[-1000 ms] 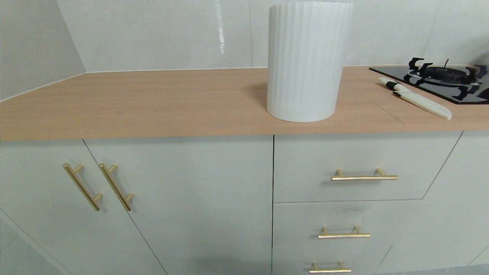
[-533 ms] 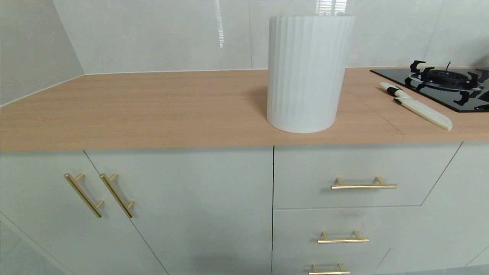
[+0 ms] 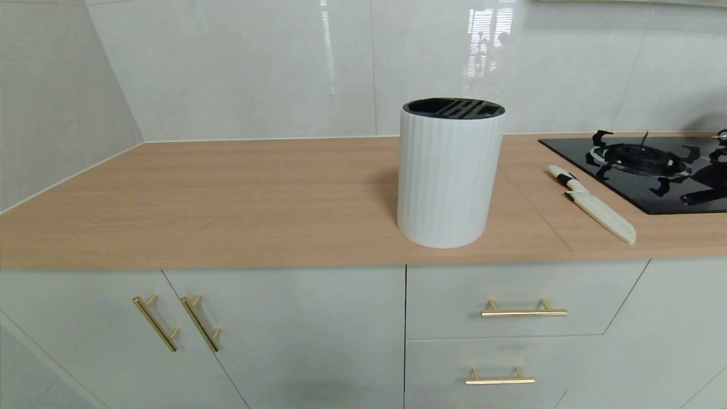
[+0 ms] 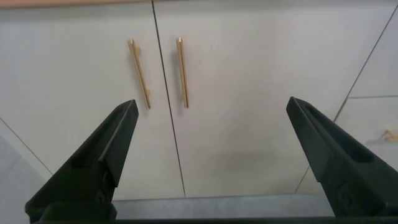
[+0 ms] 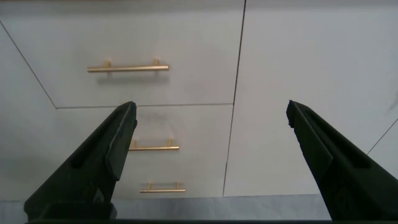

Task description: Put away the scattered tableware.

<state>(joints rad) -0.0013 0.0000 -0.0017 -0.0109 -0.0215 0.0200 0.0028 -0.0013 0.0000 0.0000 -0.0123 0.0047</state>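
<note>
A white ribbed knife block with a black slotted top stands on the wooden counter. To its right a knife with a pale blade and a black-and-white handle lies flat near the counter's front edge. My left gripper is open and faces the cabinet doors below the counter. My right gripper is open too, held in front of the drawer fronts.
A black glass hob with a burner grate sits at the counter's right end. Below are two cabinet doors with gold handles and drawers with gold handles. Tiled walls close the back and left.
The head camera has risen, so the whole scene sits lower in the picture and the knife block's black top has come into view. Nothing on the counter moved.
</note>
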